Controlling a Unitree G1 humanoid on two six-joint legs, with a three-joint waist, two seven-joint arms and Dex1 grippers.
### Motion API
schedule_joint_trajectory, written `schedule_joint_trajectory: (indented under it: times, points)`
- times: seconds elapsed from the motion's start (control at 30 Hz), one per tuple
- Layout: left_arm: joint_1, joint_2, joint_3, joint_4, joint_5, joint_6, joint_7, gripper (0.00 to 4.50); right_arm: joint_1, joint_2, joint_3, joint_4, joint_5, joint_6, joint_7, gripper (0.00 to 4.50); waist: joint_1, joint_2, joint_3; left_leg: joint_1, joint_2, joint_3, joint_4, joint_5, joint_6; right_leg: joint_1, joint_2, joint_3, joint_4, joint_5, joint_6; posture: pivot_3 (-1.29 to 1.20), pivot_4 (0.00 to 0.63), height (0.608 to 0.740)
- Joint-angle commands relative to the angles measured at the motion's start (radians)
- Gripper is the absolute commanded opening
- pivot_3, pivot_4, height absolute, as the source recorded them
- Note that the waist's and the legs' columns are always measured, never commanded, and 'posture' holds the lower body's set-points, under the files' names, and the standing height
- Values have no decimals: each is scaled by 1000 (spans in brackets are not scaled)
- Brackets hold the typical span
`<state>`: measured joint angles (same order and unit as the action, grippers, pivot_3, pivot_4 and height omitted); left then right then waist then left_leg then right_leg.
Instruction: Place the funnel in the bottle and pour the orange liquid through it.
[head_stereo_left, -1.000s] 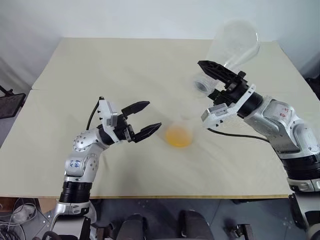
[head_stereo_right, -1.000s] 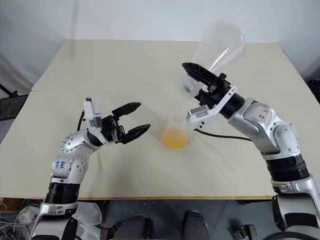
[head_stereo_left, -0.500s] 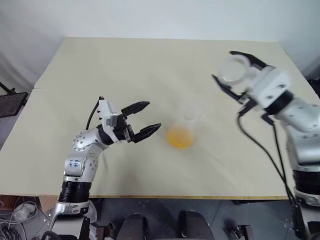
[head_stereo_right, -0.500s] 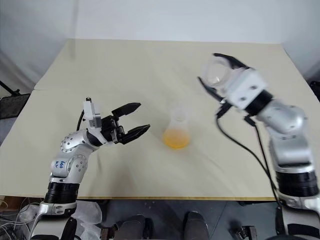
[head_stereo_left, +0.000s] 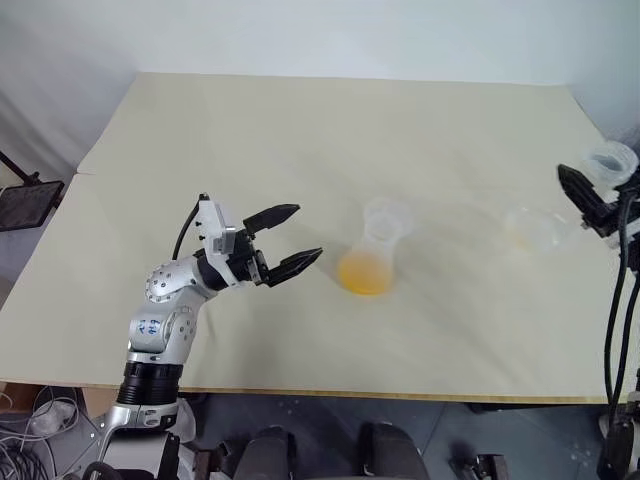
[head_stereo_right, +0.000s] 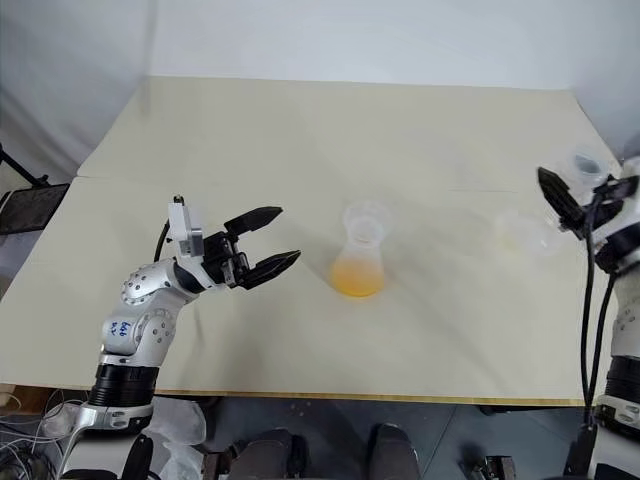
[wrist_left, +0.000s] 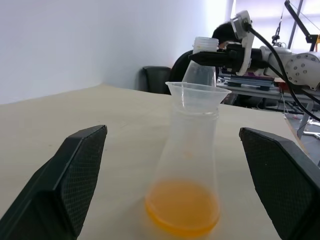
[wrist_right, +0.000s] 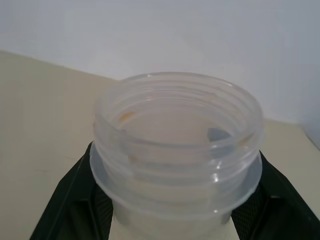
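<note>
Right gripper (head_stereo_left: 592, 185): clamped on the threaded neck of a clear flask (head_stereo_left: 535, 228), out at the right edge of the table (head_stereo_left: 250, 130), well apart from everything else. Looks empty, that flask, bar a faint orange trace inside the neck. Left gripper (head_stereo_left: 297, 235): spread wide, holding nothing, hovering near the bottle (head_stereo_left: 372, 255) and aimed at it.

Mid-table: bottle upright, funnel (head_stereo_left: 388, 215) seated in its neck, orange liquid (head_stereo_left: 363, 275) pooled in its base. Judging by that, funnel step done and pour most likely finished; now at the putting-away stage.

Next, probably: lower the flask until its base sits flat on the table, then release the neck without tipping it. Worth keeping it well inside the edge. No need to touch the bottle.
</note>
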<state>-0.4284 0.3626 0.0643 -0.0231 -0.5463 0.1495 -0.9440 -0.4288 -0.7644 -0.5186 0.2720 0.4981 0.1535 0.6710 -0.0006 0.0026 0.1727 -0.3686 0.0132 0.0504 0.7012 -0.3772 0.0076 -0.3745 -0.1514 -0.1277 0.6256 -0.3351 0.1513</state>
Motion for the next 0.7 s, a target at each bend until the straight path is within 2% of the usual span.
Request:
schedule_joint_trajectory:
  times: [0.03, 0.23, 0.43, 0.7]
  points:
    - [-17, 3, 10, -18, -1, -18, -2, 4500, 13, 6, -62, 3, 54, 36, -18, 2466, -1, 0, 0, 0, 0, 0, 0, 0, 0, 0, 0, 0, 0, 0, 0, 0, 150, 740]
    - [-16, 7, 14, -21, -2, -18, 3, 4500, 71, 44, -93, -8, 93, 84, -35, 2466, -2, 0, 0, 0, 0, 1, 0, 0, 0, 0, 0, 0, 0, 0, 0, 0, 150, 740]
    - [-15, 20, 22, -23, -5, -12, 1, 4500, 99, 56, -129, -29, 132, 77, -31, 4475, -1, 0, 0, 0, 0, 1, 0, 0, 0, 0, 0, 1, 0, 0, 0, 0, 150, 740]
    - [-16, 32, 24, -22, -6, -7, -5, 4500, 113, 24, -202, -124, 213, 110, -29, 4475, 1, 0, 0, 0, 0, 0, 0, 0, 0, 0, 0, 1, 0, 0, 0, 0, 150, 740]
